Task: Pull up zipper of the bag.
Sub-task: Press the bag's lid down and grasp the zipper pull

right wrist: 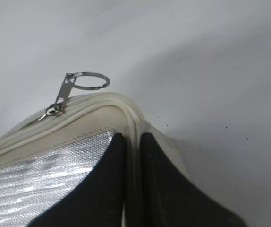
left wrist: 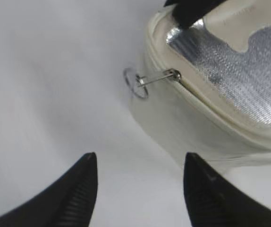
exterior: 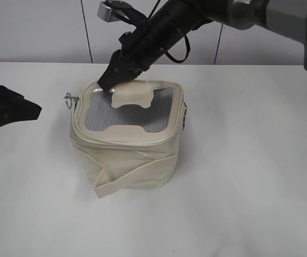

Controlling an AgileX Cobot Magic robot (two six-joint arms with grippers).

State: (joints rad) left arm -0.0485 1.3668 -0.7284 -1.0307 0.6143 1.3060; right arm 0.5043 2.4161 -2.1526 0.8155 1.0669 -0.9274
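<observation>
Zipper (exterior: pixel 122 140): cream track running round the lid edge of the bag; along the front it looks closed, and near the left rear corner a silver slider (left wrist: pixel 174 74) sits on it.
Ring pull (left wrist: pixel 136 84): hangs out from that slider past the bag's left side, free of both grippers; the right wrist view shows it standing up just beyond the lid corner.
Second slider (exterior: pixel 185 119): small silver piece on the bag's right side; too small to read in detail.
Bag (exterior: pixel 137 160): small boxy cream fabric bag standing upright near the middle of the bench, grey mesh top with a cream bone-shaped patch (exterior: pixel 131 96).
Strap (exterior: pixel 135 174): cream band slanting across the front of the bag, its lower end reaching the bench.
Right gripper (exterior: pixel 109 81): reaches across from the upper right and comes down on the lid's left rear corner; its jaws are narrow, pinching the cream lid rim (right wrist: pixel 131 156) between them, close to the slider.
Left gripper (left wrist: pixel 140 184): near the bench's left edge, well apart from the bag, jaws wide with nothing between them, facing the ring pull.
Bench (exterior: pixel 250 187): plain white surface.
In the way: the right gripper covers the rim just beside the slider.
</observation>
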